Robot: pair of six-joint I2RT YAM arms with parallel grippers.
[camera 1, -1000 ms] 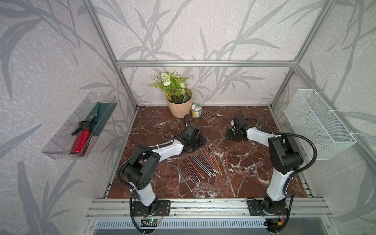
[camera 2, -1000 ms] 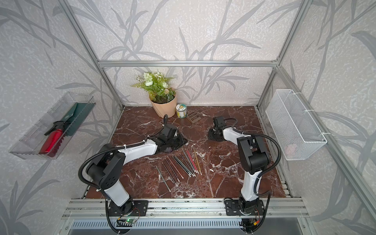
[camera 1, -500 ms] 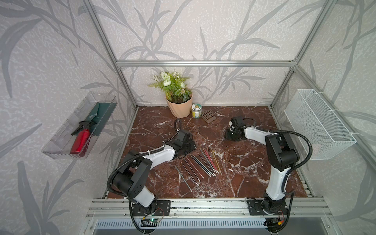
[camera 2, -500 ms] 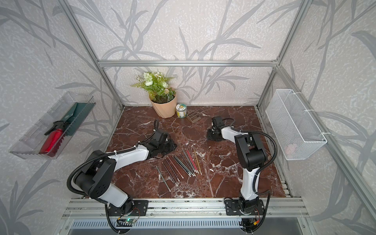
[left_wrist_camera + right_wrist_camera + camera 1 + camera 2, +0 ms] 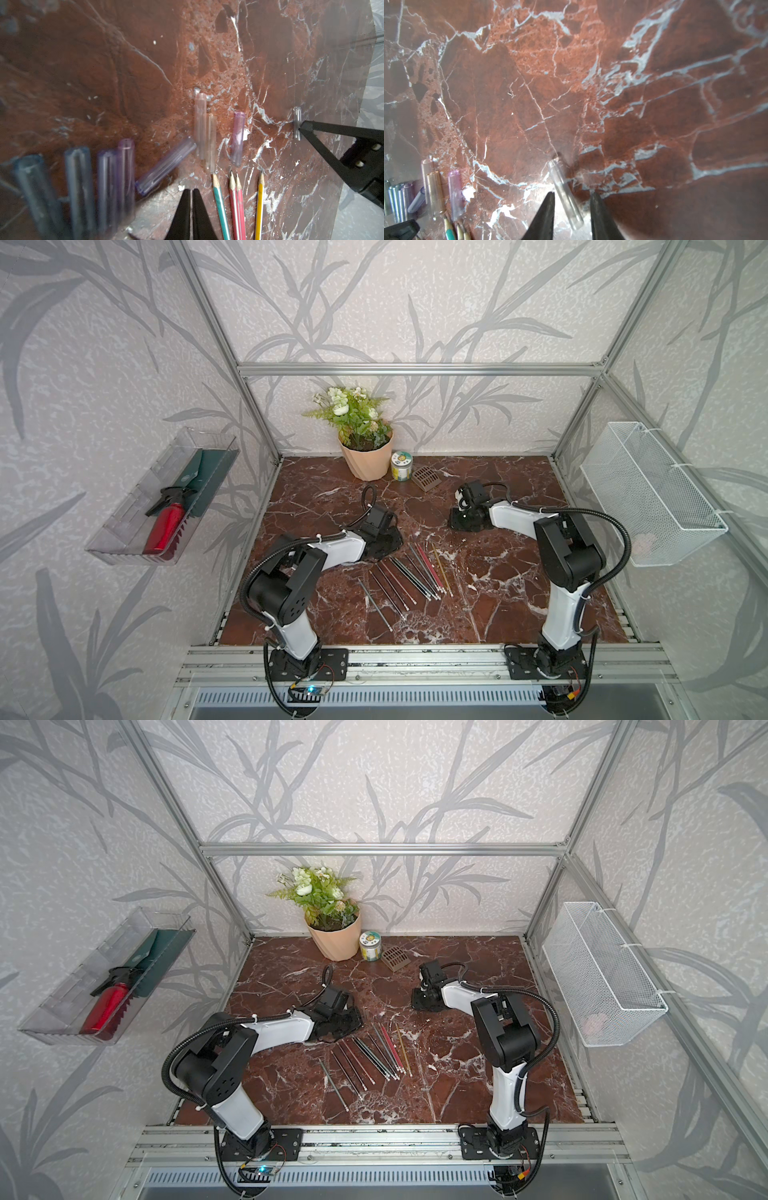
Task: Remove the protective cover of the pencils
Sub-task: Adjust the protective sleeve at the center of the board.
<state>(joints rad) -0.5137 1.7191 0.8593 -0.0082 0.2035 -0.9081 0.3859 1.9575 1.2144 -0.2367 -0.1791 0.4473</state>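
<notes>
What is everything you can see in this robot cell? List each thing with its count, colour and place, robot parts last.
pencils: about a dozen, dark grey, red, green, yellow; fanned mid-table.
protective caps: about nine in the left wrist view, translucent purple-blue to clear; by the pencil tips.
table: one, red-brown marble.
potted plant: one, peach pot, white flowers; back edge.
jar: one, pale; beside the pot.
slotted piece: one, brown; beside the jar.
clear tray: one; wall at robot's left, holding a red bottle and dark green tool.
wire basket: one, white; wall at robot's right.
left gripper: shut, empty, by the pencil tips.
right gripper: open, astride one clear cap.
</notes>
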